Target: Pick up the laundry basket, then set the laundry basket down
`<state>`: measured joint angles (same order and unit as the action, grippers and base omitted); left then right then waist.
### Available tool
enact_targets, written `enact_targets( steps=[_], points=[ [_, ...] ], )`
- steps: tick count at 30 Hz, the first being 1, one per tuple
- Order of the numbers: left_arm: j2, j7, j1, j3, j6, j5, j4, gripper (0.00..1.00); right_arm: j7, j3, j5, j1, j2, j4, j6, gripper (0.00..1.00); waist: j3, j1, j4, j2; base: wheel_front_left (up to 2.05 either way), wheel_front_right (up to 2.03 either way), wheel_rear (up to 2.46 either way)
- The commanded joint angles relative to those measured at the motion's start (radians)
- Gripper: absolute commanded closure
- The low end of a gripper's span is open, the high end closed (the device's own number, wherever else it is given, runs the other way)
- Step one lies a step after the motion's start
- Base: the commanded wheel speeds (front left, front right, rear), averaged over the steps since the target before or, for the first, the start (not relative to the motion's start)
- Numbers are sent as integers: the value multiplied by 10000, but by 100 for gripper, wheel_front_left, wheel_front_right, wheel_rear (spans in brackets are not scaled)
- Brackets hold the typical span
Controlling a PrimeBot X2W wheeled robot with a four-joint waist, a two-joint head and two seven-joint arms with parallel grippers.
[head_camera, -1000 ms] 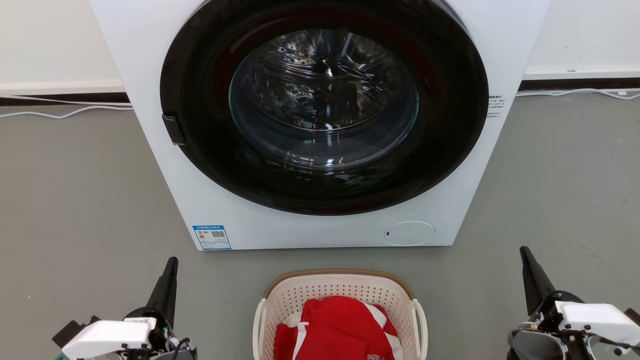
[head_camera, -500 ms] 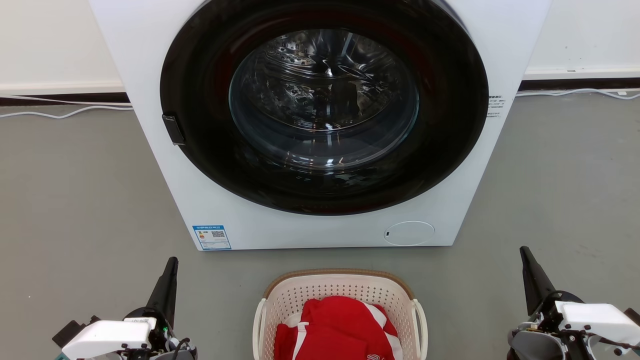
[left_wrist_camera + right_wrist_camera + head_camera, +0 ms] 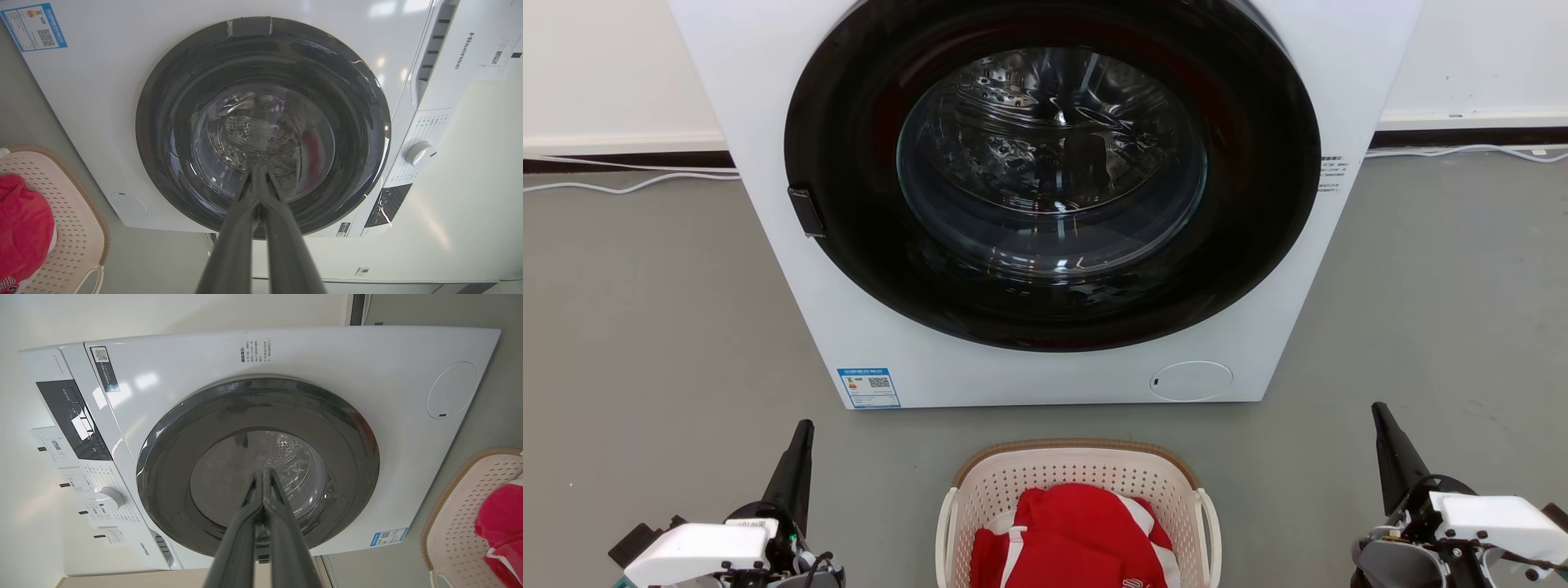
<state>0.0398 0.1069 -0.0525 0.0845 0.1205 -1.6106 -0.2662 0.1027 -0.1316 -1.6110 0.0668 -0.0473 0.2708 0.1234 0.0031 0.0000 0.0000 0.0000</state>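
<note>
The laundry basket (image 3: 1075,475) sat on the floor (image 3: 645,327) — not yet picked up.
It held a red garment (image 3: 1078,531), just before the washing machine (image 3: 1045,376). The left gripper (image 3: 800,445) and right gripper (image 3: 1384,429) flanked it, well apart — fingers pressed together on nothing. Lift and set-down were both left to do.

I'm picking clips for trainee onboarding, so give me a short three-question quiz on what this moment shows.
1. True or false: the left pincer grips a handle of the laundry basket.
2. What colour is the clothing in the basket? A) blue B) red C) green
3. Fill in: the door of the washing machine is ____.
Key: 1 false: it and the right pincer are shut, apart from the basket. 2 B. 3 shut.
</note>
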Motion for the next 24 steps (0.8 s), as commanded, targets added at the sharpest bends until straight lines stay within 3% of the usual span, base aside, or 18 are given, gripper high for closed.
enact_targets(
  steps=[1, 24],
  points=[
    [104, 61, -554, 291, 102, 18, 214, 100, 103, 182, 21, 411, -29, -261, 73, 100, 0, 0, 0, 0, 0, 0, 0],
    [104, 61, -554, 291, 102, 17, 214, 100, 103, 182, 21, 411, -29, -261, 73, 100, 0, 0, 0, 0, 0, 0, 0]
  ],
)
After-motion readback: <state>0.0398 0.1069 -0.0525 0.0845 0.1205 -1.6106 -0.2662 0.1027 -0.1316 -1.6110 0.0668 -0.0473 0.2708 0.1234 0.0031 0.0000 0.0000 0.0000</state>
